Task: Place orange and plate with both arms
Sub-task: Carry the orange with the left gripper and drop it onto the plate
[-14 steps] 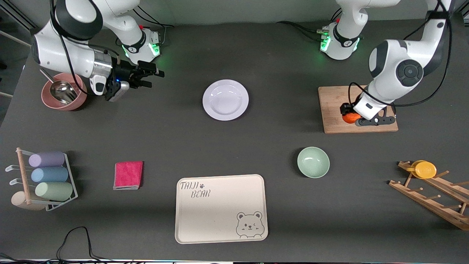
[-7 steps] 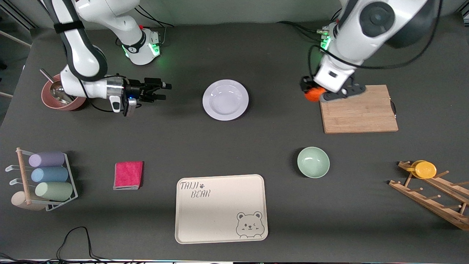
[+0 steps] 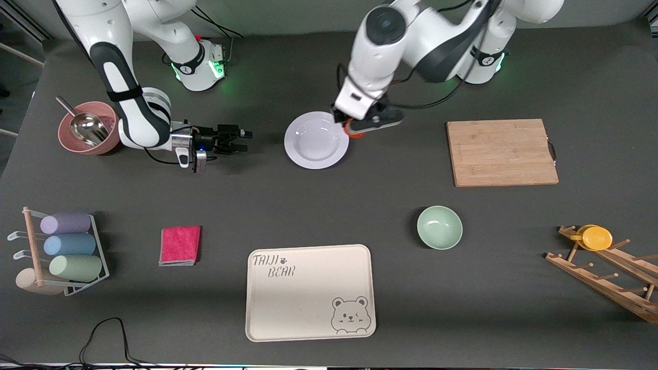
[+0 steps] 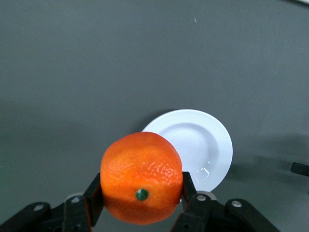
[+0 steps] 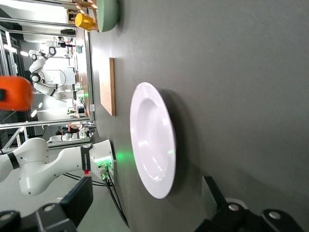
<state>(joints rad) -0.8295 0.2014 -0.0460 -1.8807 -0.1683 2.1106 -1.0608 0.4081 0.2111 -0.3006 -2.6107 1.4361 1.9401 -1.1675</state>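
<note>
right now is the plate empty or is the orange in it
Empty: the plate shows a bare white centre, and the orange is up in the left pincer over its rim.

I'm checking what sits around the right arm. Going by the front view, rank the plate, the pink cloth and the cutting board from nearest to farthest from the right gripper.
From the right gripper, open, low over the table:
1. plate, beside it, toward the table's middle.
2. pink cloth, nearer the camera.
3. cutting board, toward the left arm's end.

arms: glossy white shells, dark grey joints | bases: green lights | cables: black | claws: black
</note>
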